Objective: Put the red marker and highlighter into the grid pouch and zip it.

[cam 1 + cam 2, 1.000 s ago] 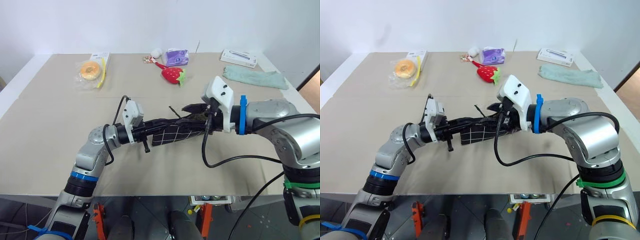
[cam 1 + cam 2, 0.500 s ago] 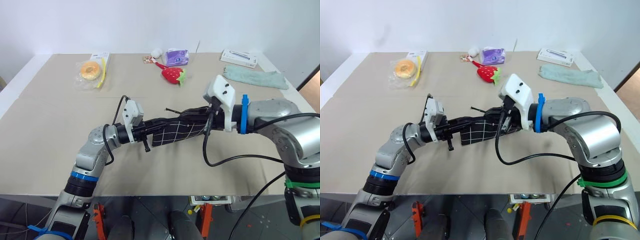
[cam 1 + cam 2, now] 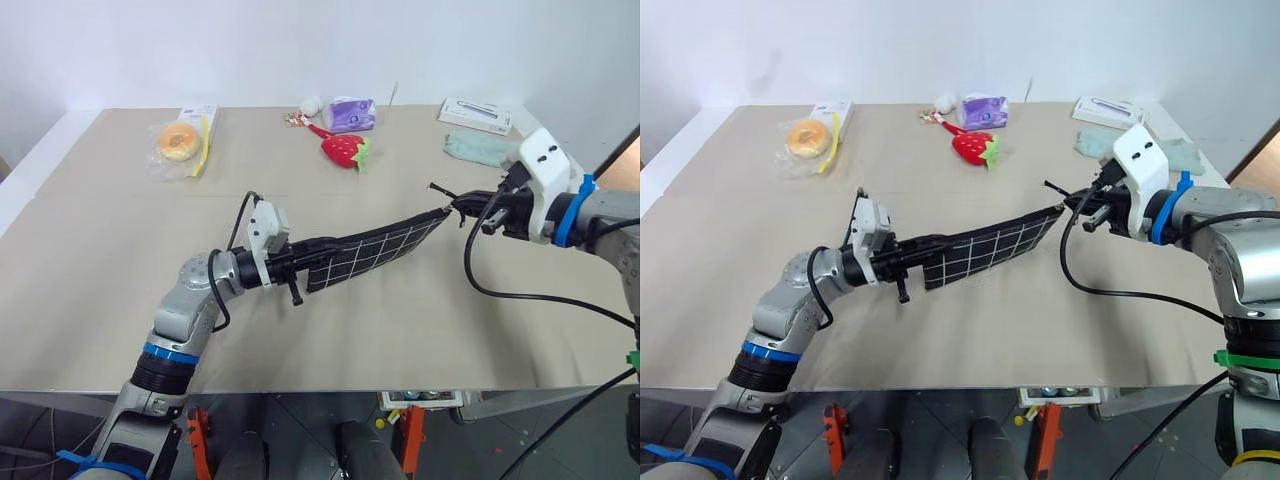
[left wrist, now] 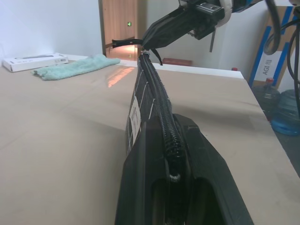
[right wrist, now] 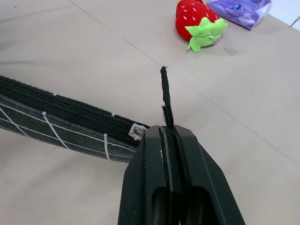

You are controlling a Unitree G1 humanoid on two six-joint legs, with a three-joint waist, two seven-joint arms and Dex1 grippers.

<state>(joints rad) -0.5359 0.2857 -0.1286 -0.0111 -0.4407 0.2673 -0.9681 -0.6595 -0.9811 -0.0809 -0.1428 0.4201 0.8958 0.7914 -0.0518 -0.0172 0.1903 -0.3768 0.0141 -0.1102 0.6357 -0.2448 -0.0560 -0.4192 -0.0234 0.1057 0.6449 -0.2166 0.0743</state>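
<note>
The grid pouch [image 3: 372, 250], black with white lines, hangs stretched out flat above the table between both arms. My left gripper [image 3: 300, 270] is shut on its left end; in the left wrist view the closed zipper [image 4: 154, 86] runs away from my fingers [image 4: 197, 154]. At the pouch's right end my right gripper [image 3: 462, 208] is shut on the black pull cord [image 5: 165, 96], with the zipper slider [image 5: 136, 132] just beside my fingertips. The red marker and the highlighter are hidden from view.
At the back of the table lie a plush strawberry [image 3: 346, 150], a purple packet [image 3: 353, 114], a bagged donut [image 3: 181, 141], a green cloth [image 3: 478, 148] and a white box [image 3: 477, 115]. Bare tabletop [image 3: 100, 250] lies under and in front of the pouch.
My right gripper closed on the pull cord and swung far to the right, drawing the zipper along and pulling the pouch straight. The left gripper kept still.
</note>
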